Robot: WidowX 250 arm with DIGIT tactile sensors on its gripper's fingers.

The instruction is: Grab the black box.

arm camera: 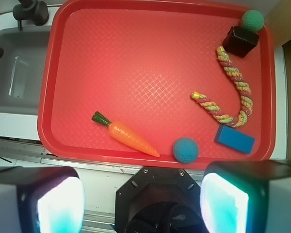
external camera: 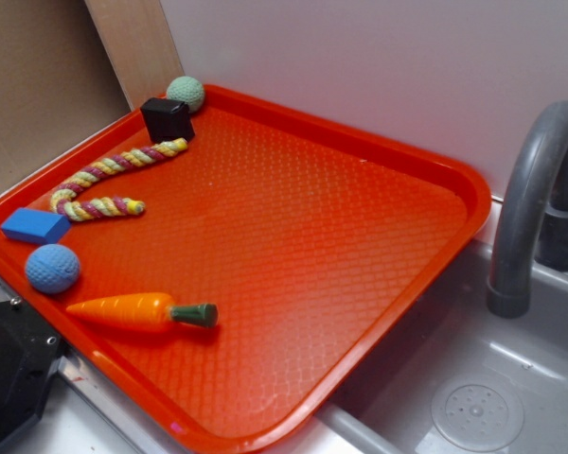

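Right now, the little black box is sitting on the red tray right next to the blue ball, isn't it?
Not quite. The black box does sit on the red tray, but the ball next to it is the green ball, in the far corner. The blue ball lies apart from it, by the carrot. The exterior view shows this.

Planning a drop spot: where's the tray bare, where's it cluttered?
Bare: the tray from the rope and carrot to the faucet-side rim. Crowded: the opposite edge, with green ball, black box, blue block, blue ball.
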